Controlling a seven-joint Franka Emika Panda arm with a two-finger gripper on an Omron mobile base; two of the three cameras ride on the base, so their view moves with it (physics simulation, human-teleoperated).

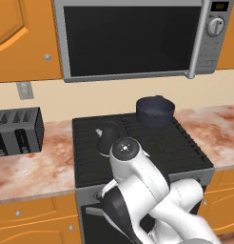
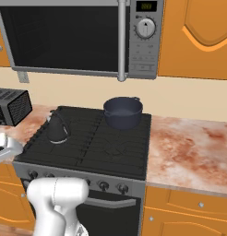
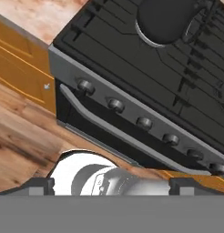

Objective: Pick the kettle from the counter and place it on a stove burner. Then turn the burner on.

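The small black kettle (image 1: 108, 137) (image 2: 57, 126) stands upright on the left side of the black cooktop, on a stove burner grate (image 1: 90, 159) (image 2: 44, 138). In the hand view the kettle (image 3: 166, 20) shows from above at the top, beyond the silver front knobs (image 3: 116, 104). My gripper (image 3: 113, 187) hangs in front of the stove, above the floor and clear of the kettle. It is open, its two dark fingertips (image 3: 38, 186) far apart with nothing between them. The pinkish marbled counter (image 1: 38, 162) (image 2: 189, 147) runs on both sides of the stove.
A dark-blue two-handled pot (image 1: 154, 112) (image 2: 123, 112) sits on the rear right burner. A toaster (image 1: 16, 131) (image 2: 11, 106) stands on the left counter. A microwave (image 1: 133, 38) hangs above the stove. The oven handle (image 3: 109, 125) runs under the knobs.
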